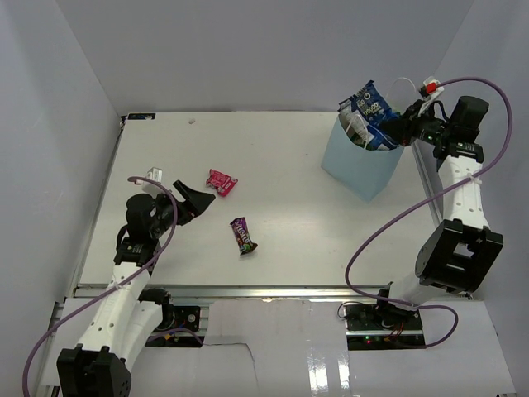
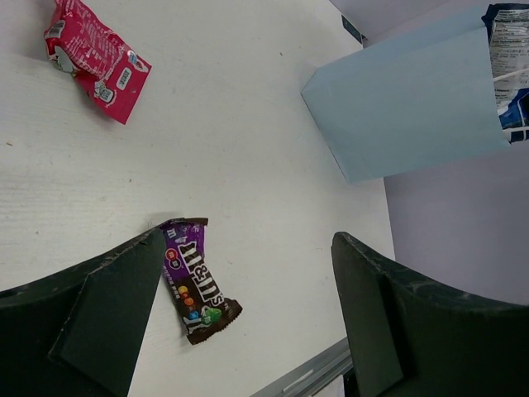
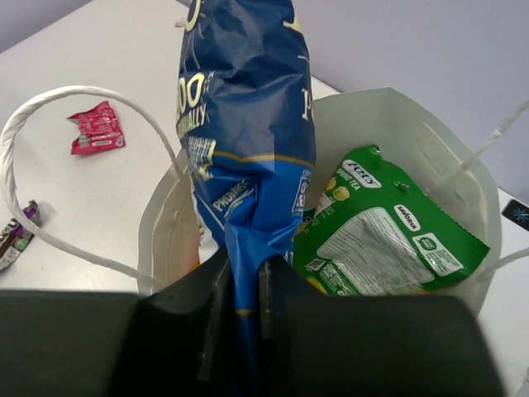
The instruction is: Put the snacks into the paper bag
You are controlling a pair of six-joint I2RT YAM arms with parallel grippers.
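The right gripper [image 3: 245,289] has its fingers pressed together on one crumpled end of the dark blue bag [image 3: 248,124], pinching it right at the mouth of the paper bag [image 3: 405,124]. The rest of the packet sticks up past the rim. I'd say it is held by that end so it can slide down beside the green packet [image 3: 384,236], which already lies inside against the wall. Across the table [image 1: 289,165], the left gripper [image 2: 248,248] hangs spread wide and empty, its jaws framing the dark purple candy bar [image 2: 198,285], likely its next pick. The pink packet [image 2: 95,62] lies a little beyond, well apart from the paper bag.
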